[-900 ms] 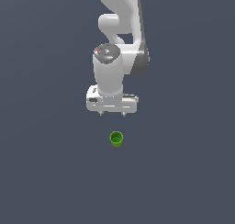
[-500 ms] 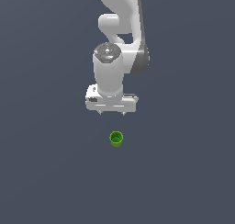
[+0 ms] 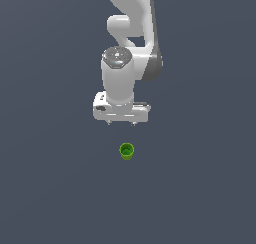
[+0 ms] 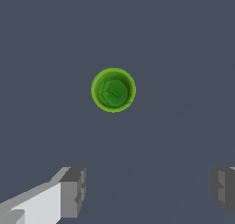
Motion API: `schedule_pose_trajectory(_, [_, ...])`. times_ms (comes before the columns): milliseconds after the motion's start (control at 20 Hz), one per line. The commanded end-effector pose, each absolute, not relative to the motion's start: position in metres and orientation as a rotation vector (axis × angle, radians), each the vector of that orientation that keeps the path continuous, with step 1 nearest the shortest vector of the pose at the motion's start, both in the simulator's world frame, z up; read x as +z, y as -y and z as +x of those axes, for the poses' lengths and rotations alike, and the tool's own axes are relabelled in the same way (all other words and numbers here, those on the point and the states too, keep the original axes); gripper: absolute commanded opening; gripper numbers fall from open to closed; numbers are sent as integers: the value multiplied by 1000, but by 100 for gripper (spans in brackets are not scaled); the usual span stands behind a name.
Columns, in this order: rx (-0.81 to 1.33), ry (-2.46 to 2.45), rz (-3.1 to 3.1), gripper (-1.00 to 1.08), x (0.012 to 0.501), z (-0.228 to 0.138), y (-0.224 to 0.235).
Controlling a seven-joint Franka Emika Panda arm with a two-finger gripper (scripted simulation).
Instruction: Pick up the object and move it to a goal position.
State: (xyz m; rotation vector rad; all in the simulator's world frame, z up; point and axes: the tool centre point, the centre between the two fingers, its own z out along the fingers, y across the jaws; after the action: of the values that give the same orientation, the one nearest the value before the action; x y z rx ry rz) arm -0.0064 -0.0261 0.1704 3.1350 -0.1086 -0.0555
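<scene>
The object [image 3: 126, 151] is a tiny bright green cup with a darker hollow centre, standing upright on the dark grey floor. It also shows in the wrist view [image 4: 113, 90], seen from straight above. My gripper [image 3: 121, 123] hangs from the white arm, pointing down, above and a little behind the cup. It is open and empty. In the wrist view its two grey fingertips [image 4: 73, 192] stand wide apart, and the gripper [image 4: 149, 188] is clear of the cup.
The flat dark grey floor [image 3: 50, 188] fills the scene around the cup. The white arm [image 3: 130, 33] rises out of the exterior view's top.
The gripper has hardly moved. The cup has not moved.
</scene>
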Motion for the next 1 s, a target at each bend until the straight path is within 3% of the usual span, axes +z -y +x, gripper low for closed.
schedule_pose_trajectory(0, [-55, 136, 3134, 100, 169, -5, 26])
schedule_pose_trajectory(950, [-25, 749, 3051, 100, 125, 37, 17])
